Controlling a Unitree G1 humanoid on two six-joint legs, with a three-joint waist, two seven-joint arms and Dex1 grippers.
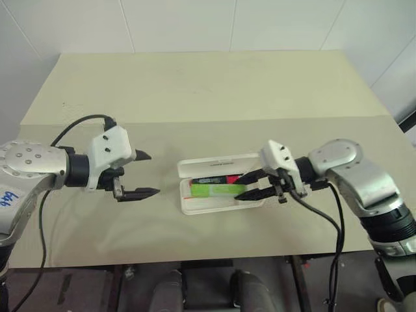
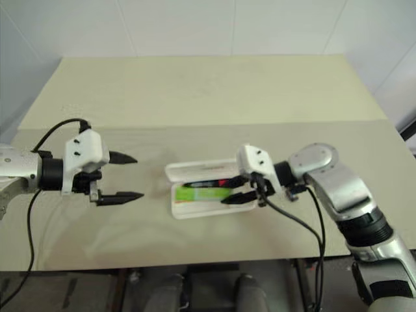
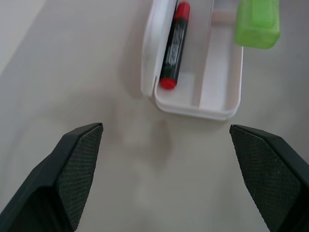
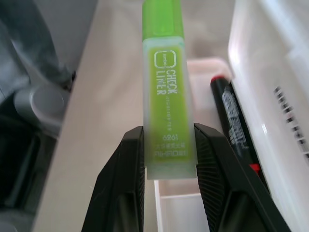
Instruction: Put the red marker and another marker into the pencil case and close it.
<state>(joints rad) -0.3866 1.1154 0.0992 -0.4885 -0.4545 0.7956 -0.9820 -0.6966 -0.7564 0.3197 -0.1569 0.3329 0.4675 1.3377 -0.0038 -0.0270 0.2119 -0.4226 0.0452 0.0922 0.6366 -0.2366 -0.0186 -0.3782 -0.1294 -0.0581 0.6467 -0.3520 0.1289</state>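
Beige table (image 1: 214,84), white wall behind. White pencil case (image 1: 218,207) at front centre, lid open, red marker (image 1: 218,180) inside: black barrel, red cap. Lime-green highlighter (image 4: 166,96), translucent, pale end, clamped in right gripper (image 4: 169,145) over case. Left gripper (image 1: 146,174) spread wide, empty, apart.

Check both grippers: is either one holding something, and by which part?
The right gripper is shut on the green highlighter, pinched near its end over the open pencil case. The left gripper is open, holding nothing.
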